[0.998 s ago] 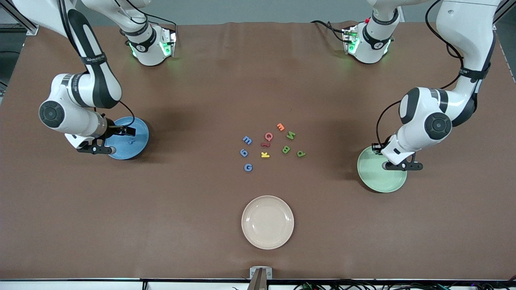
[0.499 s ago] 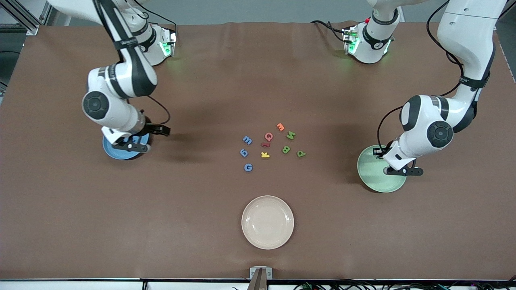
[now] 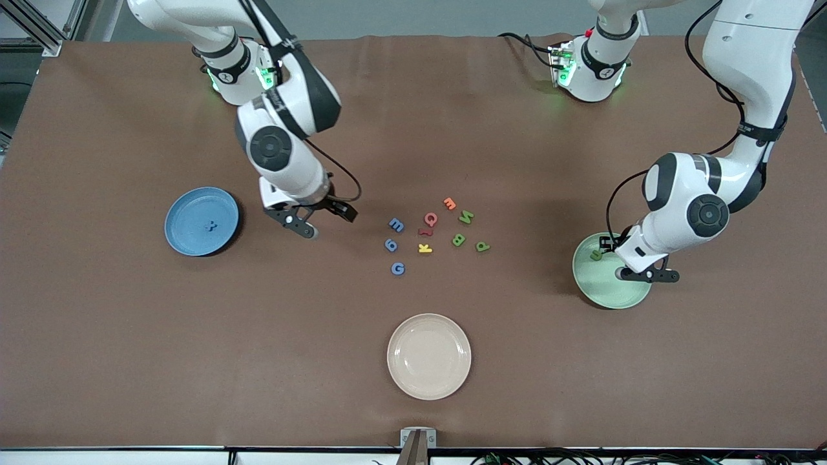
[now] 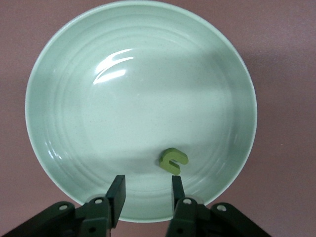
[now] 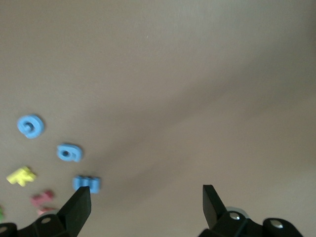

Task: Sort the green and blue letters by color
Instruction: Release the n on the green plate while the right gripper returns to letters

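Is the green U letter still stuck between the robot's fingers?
No, the green U lies loose in the green plate, apart from the left gripper.

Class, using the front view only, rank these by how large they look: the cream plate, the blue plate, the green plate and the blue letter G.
1. cream plate, though it is nearest the camera, which may flatter it.
2. green plate and blue plate: too alike to rank, and the green one is partly hidden.
3. blue letter G, by far the smallest.

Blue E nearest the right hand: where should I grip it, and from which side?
The blue E lies flat, apart from its neighbours. Come straight down with the open right hand and pinch across its narrow outer edges; the bare table toward the right arm's end probably leaves finger room.
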Robot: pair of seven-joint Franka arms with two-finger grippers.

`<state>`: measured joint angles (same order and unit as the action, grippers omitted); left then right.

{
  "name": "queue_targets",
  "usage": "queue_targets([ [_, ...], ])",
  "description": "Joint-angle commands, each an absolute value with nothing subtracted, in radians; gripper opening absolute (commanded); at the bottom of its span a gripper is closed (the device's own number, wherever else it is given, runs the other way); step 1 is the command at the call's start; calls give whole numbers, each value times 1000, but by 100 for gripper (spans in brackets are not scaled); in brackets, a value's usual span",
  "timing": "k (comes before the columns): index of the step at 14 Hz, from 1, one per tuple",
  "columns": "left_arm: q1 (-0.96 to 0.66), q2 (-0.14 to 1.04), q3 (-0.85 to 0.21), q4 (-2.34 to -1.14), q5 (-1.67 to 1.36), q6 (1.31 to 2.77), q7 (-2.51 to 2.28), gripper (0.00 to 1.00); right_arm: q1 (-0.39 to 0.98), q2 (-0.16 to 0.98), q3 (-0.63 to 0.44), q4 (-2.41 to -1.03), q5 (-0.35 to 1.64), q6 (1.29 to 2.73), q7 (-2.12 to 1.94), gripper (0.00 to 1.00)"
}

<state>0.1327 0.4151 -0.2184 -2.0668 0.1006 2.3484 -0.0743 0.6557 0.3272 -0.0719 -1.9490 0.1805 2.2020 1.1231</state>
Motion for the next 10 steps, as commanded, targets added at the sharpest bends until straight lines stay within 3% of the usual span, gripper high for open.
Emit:
queue_targets([
  [1,132,404,-229,-2059,124,2350,-84,45,670,399,-83,-1849,199,2183,1261,100],
  [6,106,399,-331,-2034,123,2342,-311,45,709,420,-83,-1800,181,2191,1229,100],
  [10,-23,448,-348,-1974,123,2345,-558,45,759,509,-83,-1723,164,2200,719,97],
])
